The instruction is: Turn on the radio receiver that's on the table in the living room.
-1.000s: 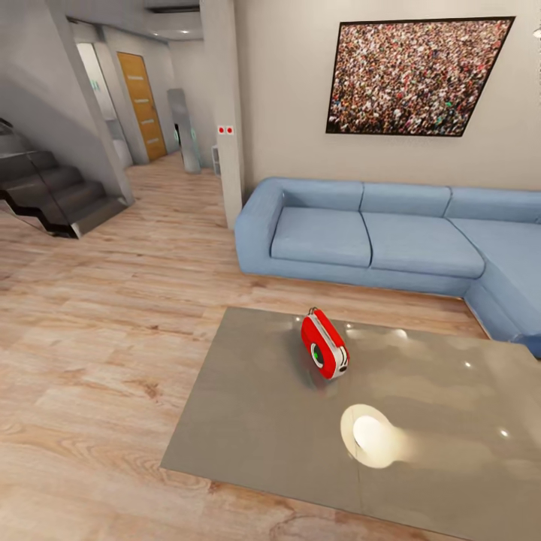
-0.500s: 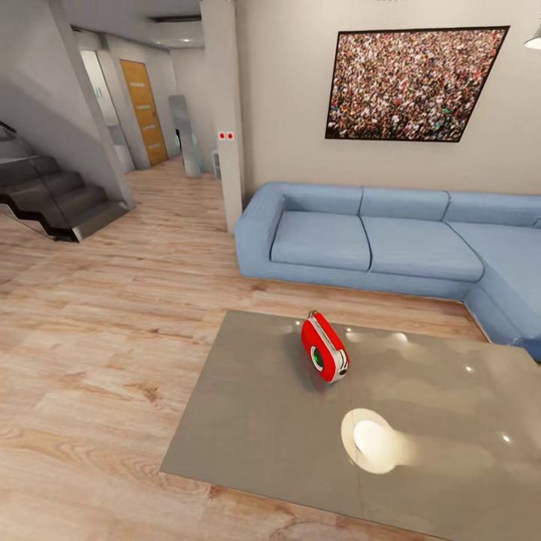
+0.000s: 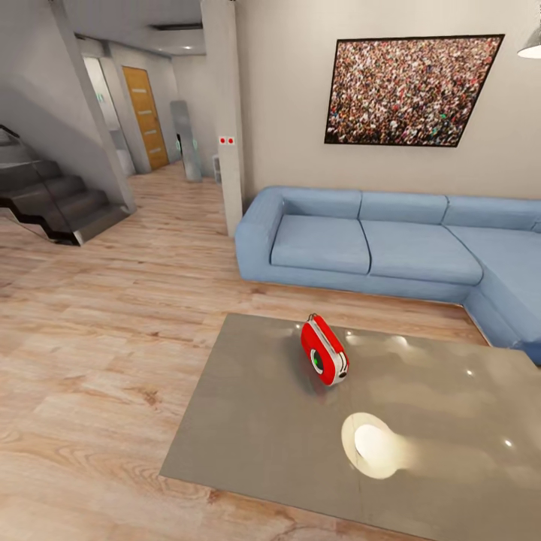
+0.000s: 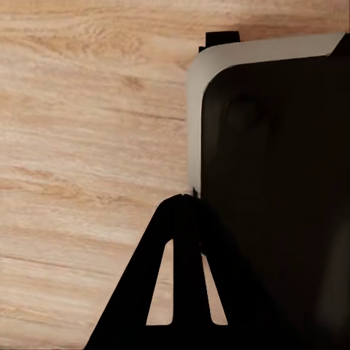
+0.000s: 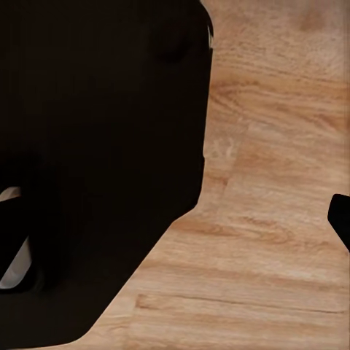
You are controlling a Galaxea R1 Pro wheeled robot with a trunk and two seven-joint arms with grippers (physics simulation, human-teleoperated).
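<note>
Radio receiver (image 3: 324, 352) stands near the table's (image 3: 248, 428) far edge, as before; my view has only crept slightly, so I'm not within reach. My left claw (image 4: 186, 211) looks closed and empty; the right I cannot tell.

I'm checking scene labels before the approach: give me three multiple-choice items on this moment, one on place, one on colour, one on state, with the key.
1. Where is the small bright red radio receiver with the white band?
A. on the blue sofa
B. on the glossy grey-brown low table
C. on the wood plank floor

2. What colour is the sectional sofa?
A. blue
B. green
C. brown

3. How does the radio sit?
A. held in a gripper
B. lying under the table
C. standing free on its edge

Key: B, it rests on the tabletop; A, its cushions are light blue; C, nothing touches it.
</note>
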